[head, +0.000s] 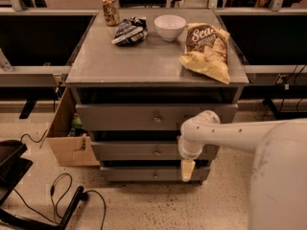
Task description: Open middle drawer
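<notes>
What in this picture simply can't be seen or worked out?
All in the camera view:
- The gripper hangs before the right end of the lowest drawer, below the middle drawer; whether it touches either front cannot be told.
- The arm hides the middle drawer's right end.
- Drawer contents: hidden behind the fronts.
- The robot's body: cut off by the right edge.
- Lower inside of the cardboard box: hidden by its wall.

Lab-like office: dark desks (pixel 33 42), loose floor cables (pixel 62 190), robot jaws low before a grey drawer cabinet (pixel 144 56)
</notes>
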